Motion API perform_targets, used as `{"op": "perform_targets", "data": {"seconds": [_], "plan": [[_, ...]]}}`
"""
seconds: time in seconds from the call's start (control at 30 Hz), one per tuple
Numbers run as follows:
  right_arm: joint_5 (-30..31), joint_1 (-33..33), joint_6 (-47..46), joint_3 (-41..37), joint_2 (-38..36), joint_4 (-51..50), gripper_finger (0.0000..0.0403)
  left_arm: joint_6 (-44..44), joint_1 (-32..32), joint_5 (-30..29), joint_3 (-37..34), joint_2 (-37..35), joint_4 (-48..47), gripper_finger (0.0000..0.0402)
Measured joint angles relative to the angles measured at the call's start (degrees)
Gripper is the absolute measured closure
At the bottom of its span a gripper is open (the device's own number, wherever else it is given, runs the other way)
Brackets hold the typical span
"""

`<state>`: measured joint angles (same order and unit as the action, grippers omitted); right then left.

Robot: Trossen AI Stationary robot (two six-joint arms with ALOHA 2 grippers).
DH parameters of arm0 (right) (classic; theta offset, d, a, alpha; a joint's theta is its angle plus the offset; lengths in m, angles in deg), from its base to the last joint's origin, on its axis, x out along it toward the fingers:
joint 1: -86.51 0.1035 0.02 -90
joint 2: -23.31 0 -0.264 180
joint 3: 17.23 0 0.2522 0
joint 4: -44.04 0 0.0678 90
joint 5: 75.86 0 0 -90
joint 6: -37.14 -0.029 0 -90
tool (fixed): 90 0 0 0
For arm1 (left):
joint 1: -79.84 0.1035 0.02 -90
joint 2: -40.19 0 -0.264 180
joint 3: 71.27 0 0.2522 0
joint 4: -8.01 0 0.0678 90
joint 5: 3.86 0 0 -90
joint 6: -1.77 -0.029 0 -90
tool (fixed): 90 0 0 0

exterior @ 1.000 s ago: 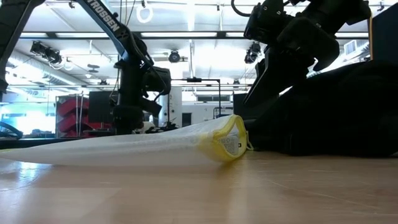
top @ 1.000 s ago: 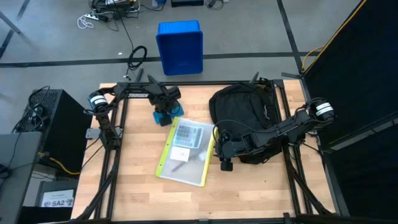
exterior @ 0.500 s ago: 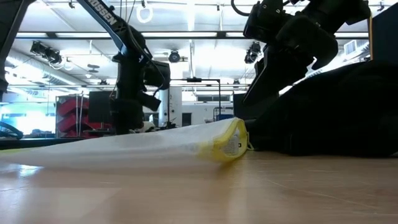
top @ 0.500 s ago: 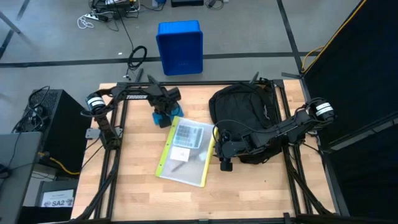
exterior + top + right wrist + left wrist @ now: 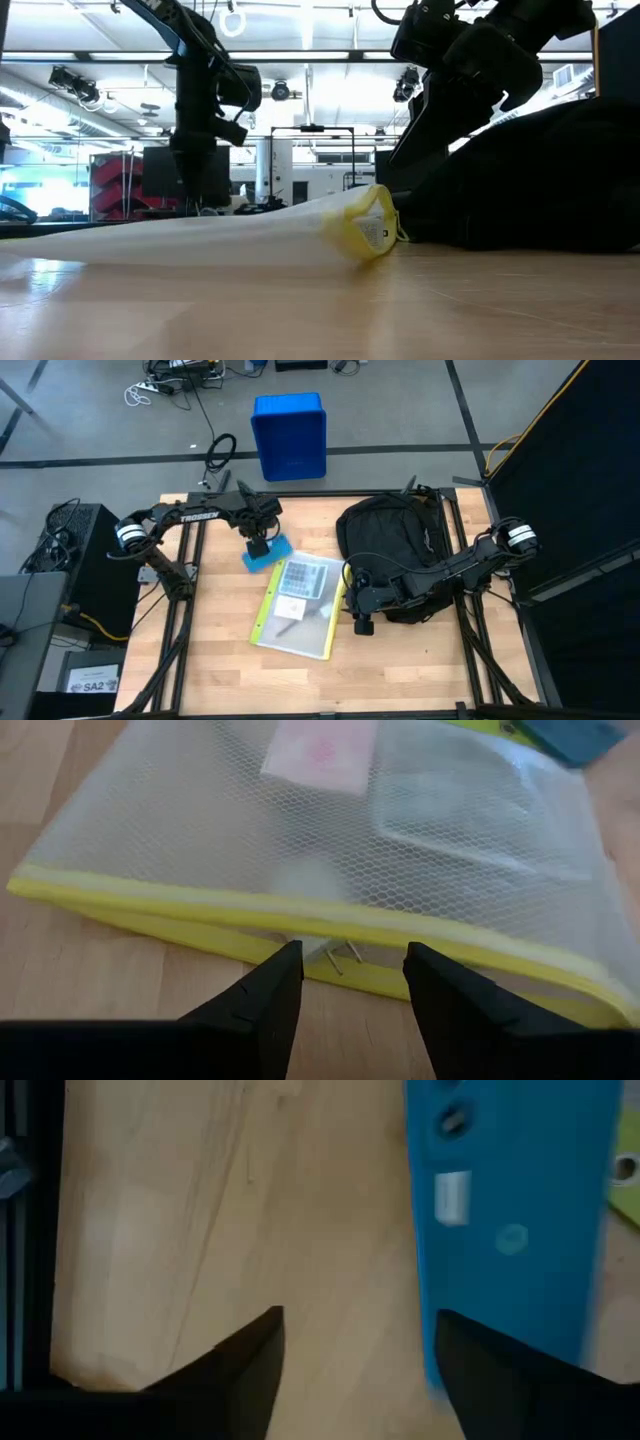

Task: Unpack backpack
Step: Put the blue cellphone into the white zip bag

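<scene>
The black backpack [image 5: 392,540] lies on the table's far right part, and my right arm reaches across it. A clear mesh pouch [image 5: 296,603] with yellow edges lies flat at the table's middle, with papers inside. A flat blue case [image 5: 266,556] rests on the wood by the pouch's far left corner. My left gripper [image 5: 360,1320] hangs open above the table just beside the blue case [image 5: 510,1230], pointing down, with bare wood between its fingers. My right gripper [image 5: 350,955] stands open above the pouch's yellow right edge [image 5: 300,935].
A blue plastic bin [image 5: 290,435] stands on the floor beyond the table's far edge. A black box with cables [image 5: 85,565] sits left of the table. Bare wood [image 5: 300,685] stretches along the near half of the table.
My left gripper has risen from the blue case and drawn a little toward the table's far left. The case now lies flat on the table beside the pouch's far corner.
</scene>
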<state>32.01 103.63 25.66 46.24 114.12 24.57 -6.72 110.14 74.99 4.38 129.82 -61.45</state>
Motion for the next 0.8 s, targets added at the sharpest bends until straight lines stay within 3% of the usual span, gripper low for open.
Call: {"op": "perform_targets", "data": {"seconds": [0.13,0.27,0.4,0.57,0.8], "plan": [[0.0,0.0,0.0,0.0,0.0,0.3,0.0250,0.2,0.0,0.6,0.0,-0.9,-0.6,0.0254],[0.0,0.0,0.0,0.0,0.0,0.5,0.0252,1.5,0.0,6.5,0.0,-0.9,-0.7,0.0319],[0.0,0.0,0.0,0.0,0.0,0.5,0.0249,3.1,0.0,12.9,0.0,-0.9,-0.3,0.0338],[0.0,0.0,0.0,0.0,0.0,0.5,0.0245,3.2,-0.1,15.6,0.0,-0.9,-0.4,0.0291],[0.0,0.0,0.0,0.0,0.0,0.5,0.0246,4.6,-0.1,18.8,-2.8,-0.9,3.4,0.0150]]}}
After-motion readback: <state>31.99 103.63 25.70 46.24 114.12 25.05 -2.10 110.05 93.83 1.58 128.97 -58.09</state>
